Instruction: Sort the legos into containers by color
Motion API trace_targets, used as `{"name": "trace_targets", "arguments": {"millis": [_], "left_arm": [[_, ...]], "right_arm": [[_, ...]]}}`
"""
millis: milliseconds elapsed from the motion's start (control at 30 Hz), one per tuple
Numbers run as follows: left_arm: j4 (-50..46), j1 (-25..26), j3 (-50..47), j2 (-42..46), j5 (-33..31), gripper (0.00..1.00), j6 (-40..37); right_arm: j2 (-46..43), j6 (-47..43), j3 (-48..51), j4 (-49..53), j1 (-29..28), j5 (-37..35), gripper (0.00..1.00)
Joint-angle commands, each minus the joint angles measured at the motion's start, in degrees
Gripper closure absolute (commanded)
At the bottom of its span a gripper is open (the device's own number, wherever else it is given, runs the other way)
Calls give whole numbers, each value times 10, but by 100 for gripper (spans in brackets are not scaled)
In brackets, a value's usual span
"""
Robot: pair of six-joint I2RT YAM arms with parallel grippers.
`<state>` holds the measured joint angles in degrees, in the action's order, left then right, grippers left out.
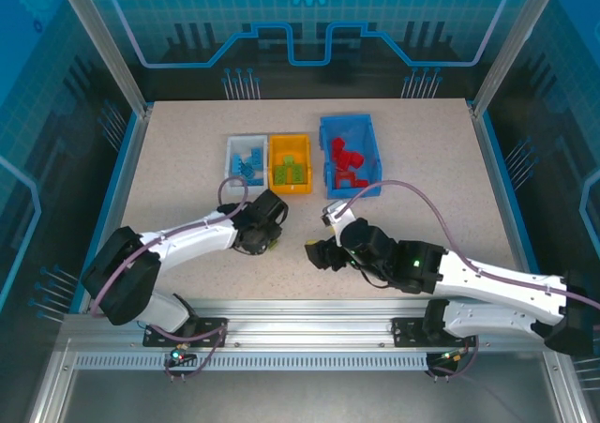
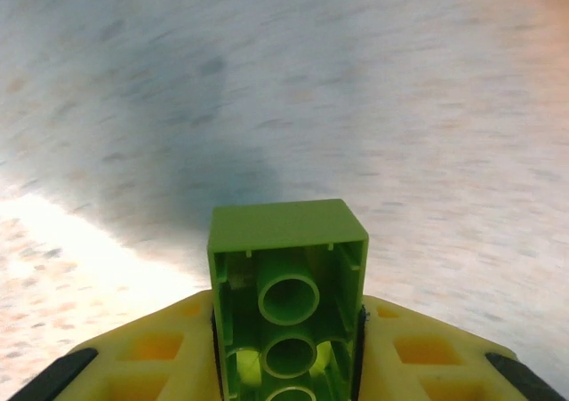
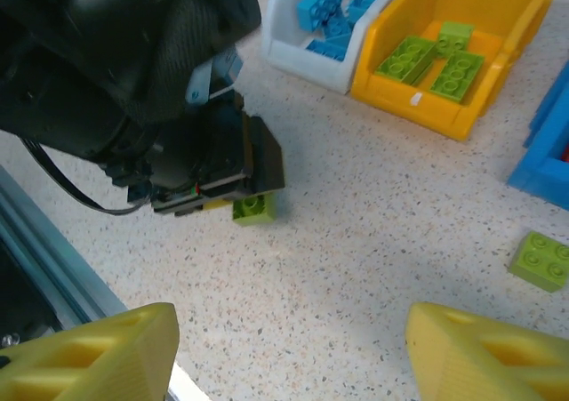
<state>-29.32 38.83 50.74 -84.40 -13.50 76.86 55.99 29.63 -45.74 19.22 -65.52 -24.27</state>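
While pinching lime-green lego brick (image 2: 289,294) in left claw (image 1: 266,240), down at bench (image 2: 373,108). Spread wide, grasping nothing: right claw (image 3: 289,325); second green brick (image 3: 540,260) loose nearby.

The green brick (image 2: 287,303) is smooth, glossy plastic; the table (image 1: 422,170) looks matt, finely speckled like stone.

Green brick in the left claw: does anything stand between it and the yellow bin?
Nothing visible does. The green brick is held in the left claw, with bare table from there to the yellow bin. A loose brick lies off to the side, by the blue bin.
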Motion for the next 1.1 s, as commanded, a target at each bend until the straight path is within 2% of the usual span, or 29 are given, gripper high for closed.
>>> {"name": "trace_targets", "arguments": {"millis": [0, 133, 300, 433, 533, 667, 800, 1067], "left_arm": [[-14, -23, 99, -24, -30, 71, -135], [-18, -64, 214, -104, -7, 71, -238], [-14, -121, 360, -235, 57, 70, -331], [-24, -148, 474, -334, 114, 69, -376], [-33, -156, 533, -387, 133, 67, -394], [-56, -164, 585, -435, 152, 58, -397], [-67, -164, 589, -432, 161, 45, -394], [-33, -159, 503, -297, 165, 43, -375]], "right_arm": [[-28, 30, 17, -14, 37, -8, 31], [-49, 39, 24, -36, 90, 30, 30], [-56, 52, 26, -56, 155, 93, 30], [-55, 56, 24, -58, 175, 112, 30], [-51, 56, 25, -57, 178, 117, 30], [-45, 59, 26, -56, 181, 123, 30], [-41, 63, 23, -36, 181, 111, 29], [-49, 89, 18, 22, 183, 69, 29]]}}
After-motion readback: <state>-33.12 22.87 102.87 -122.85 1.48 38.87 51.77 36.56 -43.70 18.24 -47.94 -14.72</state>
